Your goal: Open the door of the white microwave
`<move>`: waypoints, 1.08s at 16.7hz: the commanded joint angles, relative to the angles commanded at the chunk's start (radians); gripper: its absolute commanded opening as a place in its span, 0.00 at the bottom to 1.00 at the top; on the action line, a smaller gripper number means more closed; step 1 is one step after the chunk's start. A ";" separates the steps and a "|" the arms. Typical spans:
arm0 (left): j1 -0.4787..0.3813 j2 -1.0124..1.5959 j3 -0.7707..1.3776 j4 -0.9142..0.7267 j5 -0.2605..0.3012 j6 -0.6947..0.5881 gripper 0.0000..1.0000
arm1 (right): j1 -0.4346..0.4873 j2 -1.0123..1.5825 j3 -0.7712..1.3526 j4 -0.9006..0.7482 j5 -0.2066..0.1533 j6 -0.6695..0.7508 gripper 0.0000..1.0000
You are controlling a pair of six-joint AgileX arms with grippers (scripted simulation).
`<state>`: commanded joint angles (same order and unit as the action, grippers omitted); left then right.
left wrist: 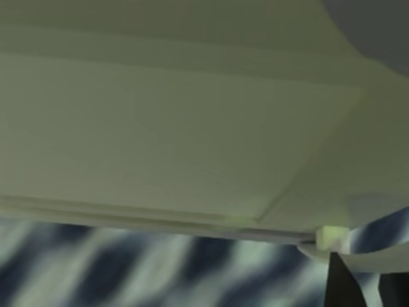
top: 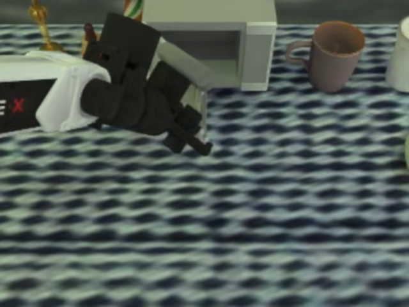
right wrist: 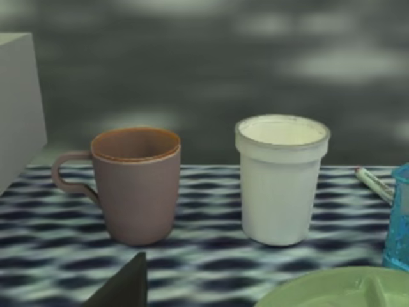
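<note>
Midway through swinging: door [top: 185,70] ajar at eleven o'clock, hinged off white microwave [top: 255,45] at twelve. Left gripper [top: 195,137] at door's free edge, finger state untellable. Next: pull wider. Right arm unseen.

Flat, even light, no glare — faint shadow under the white microwave [top: 220,38]. Left wrist view blurred by closeness; backdrop behind the brown mug [right wrist: 135,185] soft, mottled.

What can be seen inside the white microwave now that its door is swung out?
The white microwave shows a pale grey cavity with nothing visible in it. Its left part is covered by the door and the left tool, so it cannot be checked.
</note>
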<state>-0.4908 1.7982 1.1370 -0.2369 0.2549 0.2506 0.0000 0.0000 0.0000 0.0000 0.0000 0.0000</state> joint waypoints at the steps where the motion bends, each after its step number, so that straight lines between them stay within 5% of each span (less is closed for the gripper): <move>1: 0.001 0.000 -0.001 -0.001 0.002 0.003 0.00 | 0.000 0.000 0.000 0.000 0.000 0.000 1.00; 18: 0.033 -0.011 -0.008 -0.015 0.037 0.063 0.00 | 0.000 0.000 0.000 0.000 0.000 0.000 1.00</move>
<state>-0.4582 1.7874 1.1287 -0.2520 0.2914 0.3141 0.0000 0.0000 0.0000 0.0000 0.0000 0.0000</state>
